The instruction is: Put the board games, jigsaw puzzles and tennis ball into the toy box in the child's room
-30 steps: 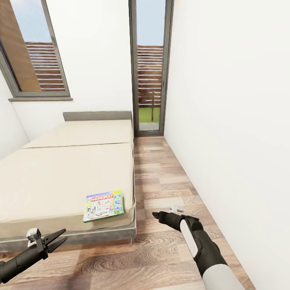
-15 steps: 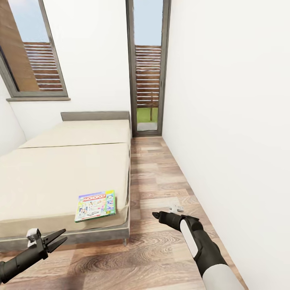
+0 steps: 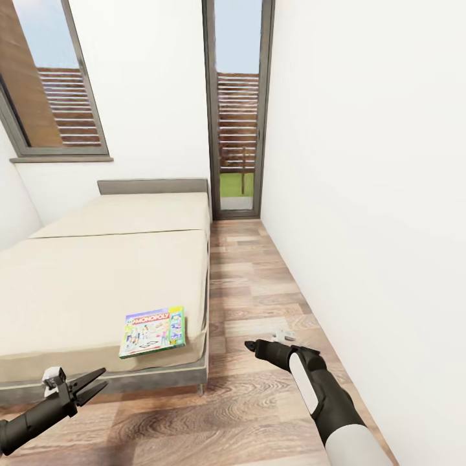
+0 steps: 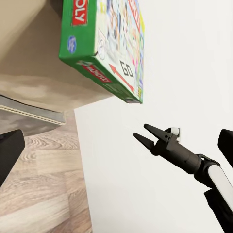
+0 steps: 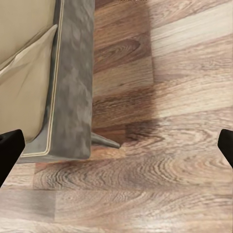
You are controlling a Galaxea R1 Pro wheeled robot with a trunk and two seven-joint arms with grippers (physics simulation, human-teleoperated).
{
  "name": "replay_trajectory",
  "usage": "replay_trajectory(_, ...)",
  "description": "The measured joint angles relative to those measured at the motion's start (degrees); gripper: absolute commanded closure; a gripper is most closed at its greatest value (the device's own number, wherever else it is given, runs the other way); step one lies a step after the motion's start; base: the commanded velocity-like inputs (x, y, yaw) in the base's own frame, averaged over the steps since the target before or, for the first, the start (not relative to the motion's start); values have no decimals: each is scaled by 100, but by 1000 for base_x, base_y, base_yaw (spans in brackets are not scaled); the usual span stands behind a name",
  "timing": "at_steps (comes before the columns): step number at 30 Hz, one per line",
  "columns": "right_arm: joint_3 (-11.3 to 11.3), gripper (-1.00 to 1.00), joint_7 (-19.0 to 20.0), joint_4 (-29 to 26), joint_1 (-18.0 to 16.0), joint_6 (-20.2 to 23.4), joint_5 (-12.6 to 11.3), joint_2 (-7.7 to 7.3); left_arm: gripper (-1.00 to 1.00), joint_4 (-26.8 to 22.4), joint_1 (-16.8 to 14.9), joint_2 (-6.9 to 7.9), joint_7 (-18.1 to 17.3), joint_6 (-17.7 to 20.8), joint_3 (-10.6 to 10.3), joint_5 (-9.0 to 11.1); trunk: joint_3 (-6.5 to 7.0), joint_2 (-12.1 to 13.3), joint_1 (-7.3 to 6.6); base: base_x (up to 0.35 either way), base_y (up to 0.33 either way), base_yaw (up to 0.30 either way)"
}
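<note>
One board game, the green-edged Monopoly box (image 3: pixel 153 331), lies flat on the near right corner of the bed (image 3: pixel 97 278). The left wrist view catches the Monopoly box (image 4: pixel 104 43) overhanging the mattress edge a little. My left gripper (image 3: pixel 100 380) hangs open in front of the bed's foot, below and left of the box and apart from it. My right gripper (image 3: pixel 249 346) is open over the floor, right of the bed corner, holding nothing. The left wrist view also takes in the right gripper (image 4: pixel 141 133). The toy box, table, jigsaw puzzles and tennis ball are out of view.
A strip of wood-plank floor (image 3: pixel 259 285) runs between the bed and the white wall (image 3: pixel 375 194) on the right, up to a tall glass door (image 3: pixel 236 129). The dark grey bed frame (image 5: pixel 73 97) and its leg (image 5: pixel 104 141) are close to my right gripper.
The whole picture slid a little to the left a second ago, so the camera moved. Since half a second ago nothing has shifted. Both grippers keep their pose.
</note>
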Motion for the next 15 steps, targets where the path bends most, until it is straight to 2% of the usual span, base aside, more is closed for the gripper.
replay_trajectory(6,1,-100,-1,0,0,0,0,-3,-100,0,0,0,4,0,0,0,0,0,0,155,24,0)
replay_trajectory(15,2,-100,0,0,0,0,0,-1,-100,0,0,0,-1,0,0,0,0,0,1,34,5,0)
